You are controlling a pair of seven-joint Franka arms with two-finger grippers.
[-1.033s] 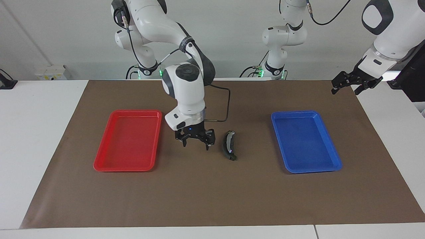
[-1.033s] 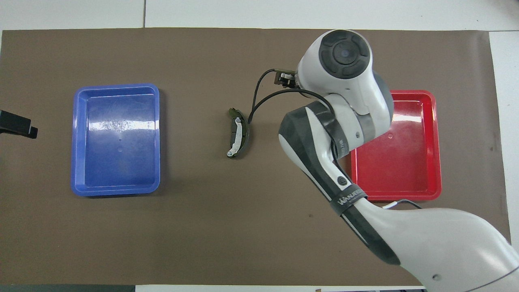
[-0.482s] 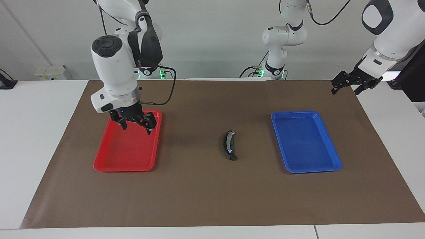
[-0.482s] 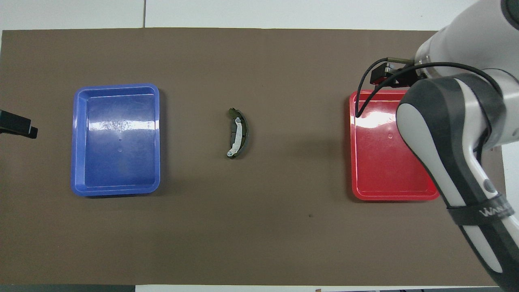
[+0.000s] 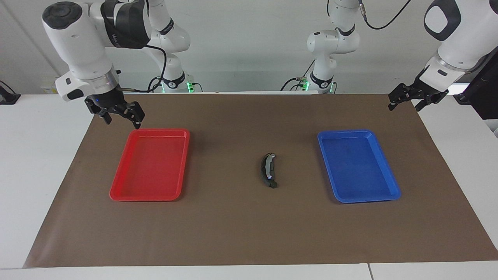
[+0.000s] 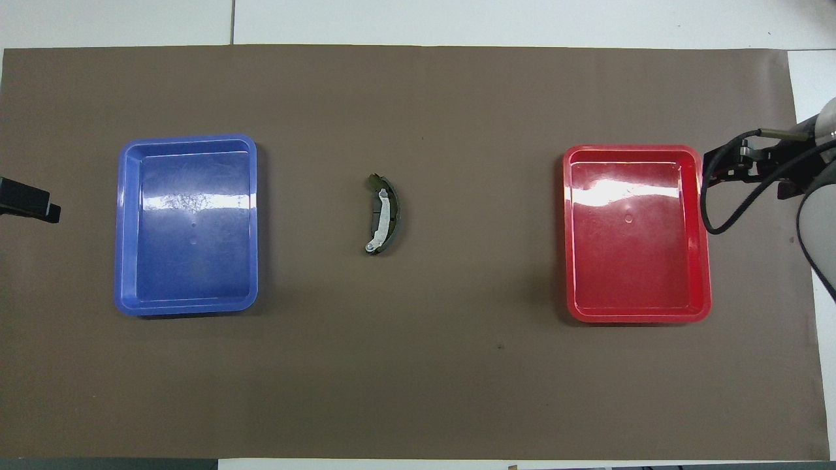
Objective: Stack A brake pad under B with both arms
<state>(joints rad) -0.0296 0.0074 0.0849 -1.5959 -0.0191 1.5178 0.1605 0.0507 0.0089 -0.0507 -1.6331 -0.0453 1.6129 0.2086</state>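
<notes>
B [image 5: 267,171], the black crescent with a silvery strip, lies on the brown mat [image 5: 233,225] between the two trays; it also shows in the overhead view [image 6: 383,214]. The A brake pad is not seen apart from it; only a dark edge shows along B's inner curve. My right gripper [image 5: 121,119] is open and empty, raised over the mat's corner beside the red tray [image 5: 149,196]. My left gripper [image 5: 405,104] is open and empty and waits, raised over the mat's edge at the left arm's end.
An empty red tray [image 6: 637,316] sits toward the right arm's end and an empty blue tray [image 5: 360,198] toward the left arm's end. The white bases of my two arms [image 5: 327,46] stand at the back of the table.
My right gripper has moved from beside B, across the red tray, up and out to the mat's corner at its own end. B and the left arm have not moved.
</notes>
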